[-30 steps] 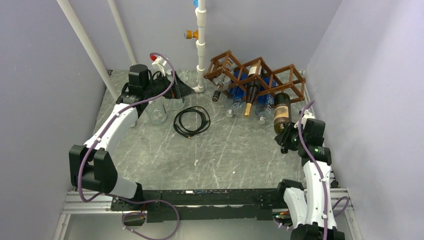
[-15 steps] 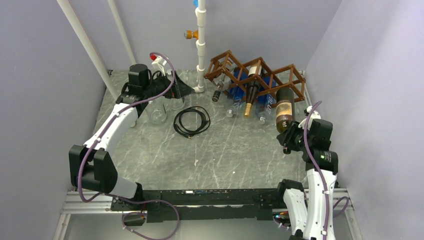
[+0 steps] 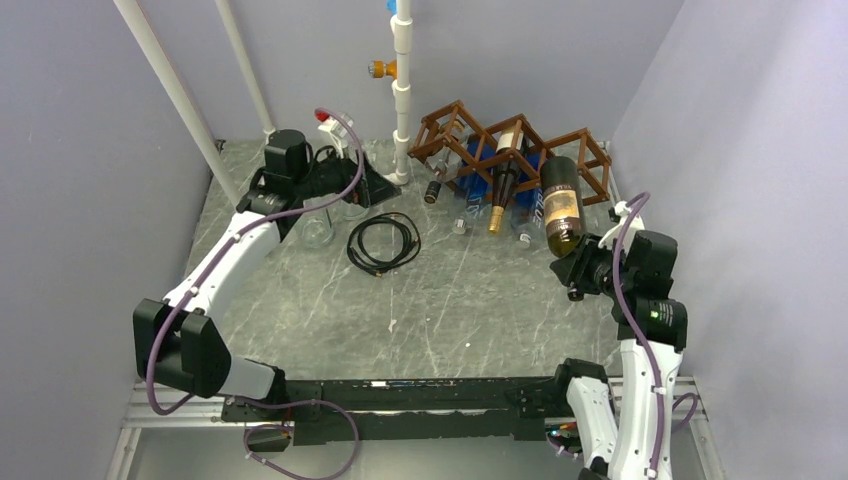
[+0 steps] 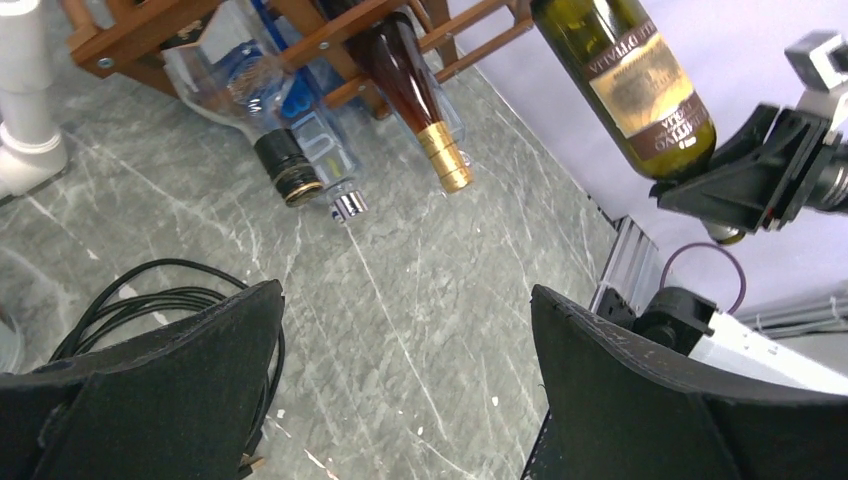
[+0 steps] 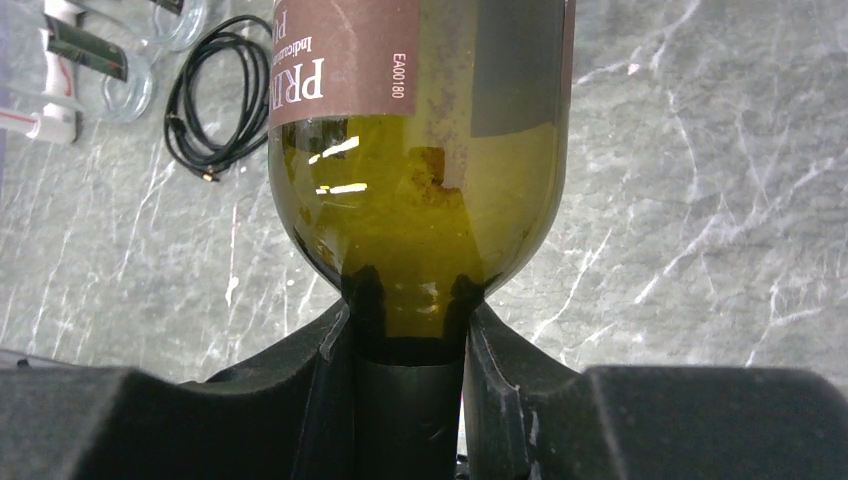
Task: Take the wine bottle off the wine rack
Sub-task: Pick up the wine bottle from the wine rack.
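Observation:
The brown wooden wine rack (image 3: 575, 150) stands at the back right and still holds several bottles; it also shows in the left wrist view (image 4: 130, 35). My right gripper (image 3: 583, 272) is shut on the neck of a green wine bottle (image 3: 560, 203) with a brown label. It holds the bottle in the air, base up, in front of the rack's right end. The right wrist view shows the fingers (image 5: 505, 350) clamped on the neck below the bottle (image 5: 420, 180). The bottle also shows in the left wrist view (image 4: 630, 80). My left gripper (image 3: 385, 180) is open and empty at the back left.
A coiled black cable (image 3: 383, 243) lies on the marble table (image 3: 440, 310) left of the rack. Clear glasses (image 3: 318, 232) sit by the left arm. A white pipe (image 3: 402, 90) stands just left of the rack. Walls close in on both sides.
My right gripper has lifted the green bottle and tipped its base up and back, clear of the table. The left arm has shifted slightly to the right.

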### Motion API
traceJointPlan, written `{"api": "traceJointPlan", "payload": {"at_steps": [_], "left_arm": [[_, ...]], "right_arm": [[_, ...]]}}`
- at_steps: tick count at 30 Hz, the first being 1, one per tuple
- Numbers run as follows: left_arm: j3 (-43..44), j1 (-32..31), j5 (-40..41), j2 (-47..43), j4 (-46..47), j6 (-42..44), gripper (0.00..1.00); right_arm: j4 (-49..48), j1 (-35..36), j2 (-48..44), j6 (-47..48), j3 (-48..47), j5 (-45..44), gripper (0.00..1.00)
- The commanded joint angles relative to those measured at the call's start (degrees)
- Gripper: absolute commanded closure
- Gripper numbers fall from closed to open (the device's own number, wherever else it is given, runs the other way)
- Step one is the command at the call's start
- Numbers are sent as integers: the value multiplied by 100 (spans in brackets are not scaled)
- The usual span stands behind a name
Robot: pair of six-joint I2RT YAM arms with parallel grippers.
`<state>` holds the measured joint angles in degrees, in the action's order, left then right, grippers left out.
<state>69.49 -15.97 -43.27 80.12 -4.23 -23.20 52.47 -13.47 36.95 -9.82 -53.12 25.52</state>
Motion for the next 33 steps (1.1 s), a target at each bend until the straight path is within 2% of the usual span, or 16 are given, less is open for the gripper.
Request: {"api": "traceJointPlan", "payload": {"at_steps": [1,9,18,22,26,33], "left_arm": [[325,-257,-44,-286,-79,625,0],[148,-740,215,-655,-201,1501,1],[-318,-1147,466,-1199,-157,2843,1],[-547,-1164,-113,-1295,180,2965,1],[-615,-1163,-527,-1216,548,2653,0],[-441,-1170,88,-1283,-81,3003,1]], "right_arm": [[-731,-24,104,426,-635,727,100],[-154,-24,743,1449,-1208,1432,100],[863,90,1396,3285,-1790,1990,100],[1295,310,1627,4092,-2073,2250,100],[1540,675,1951,4560,-2303,2384,100],[1586,1268,2315,5145,-2274,2285,100]]}}
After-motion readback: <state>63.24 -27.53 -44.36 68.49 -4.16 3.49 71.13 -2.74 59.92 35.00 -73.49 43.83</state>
